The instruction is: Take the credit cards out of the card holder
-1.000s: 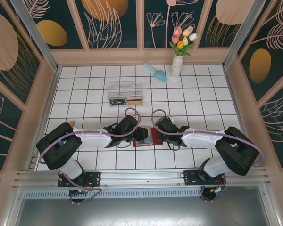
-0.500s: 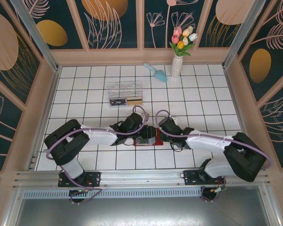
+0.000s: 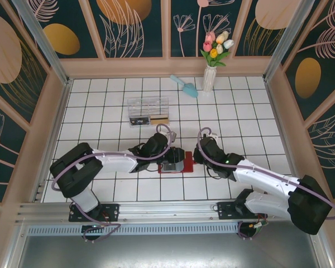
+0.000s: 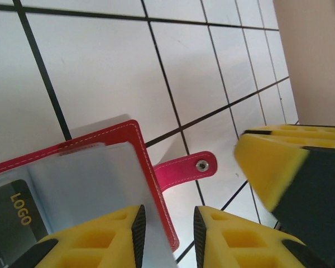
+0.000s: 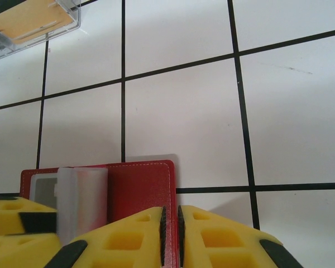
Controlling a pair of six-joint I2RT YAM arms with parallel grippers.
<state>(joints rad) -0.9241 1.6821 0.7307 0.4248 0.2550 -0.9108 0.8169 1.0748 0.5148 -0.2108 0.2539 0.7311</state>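
Card holder (image 5: pixel 139 187) cover below empty right jaws; left jaws astride its edge, grip unclear; credit card (image 4: pixel 5 215) cut off.

Clear plastic box (image 3: pixel 148 110) on white tiled tabletop (image 3: pixel 251 120), left of centre, toward far edge. Teal scoop (image 3: pixel 184 85) near far edge, just left of white vase (image 3: pixel 209 79), not touching it. Vase upright, holding tulips (image 3: pixel 216 46): pink, yellow, white. Dark floral panels (image 3: pixel 134 28) wall tabletop on three sides.
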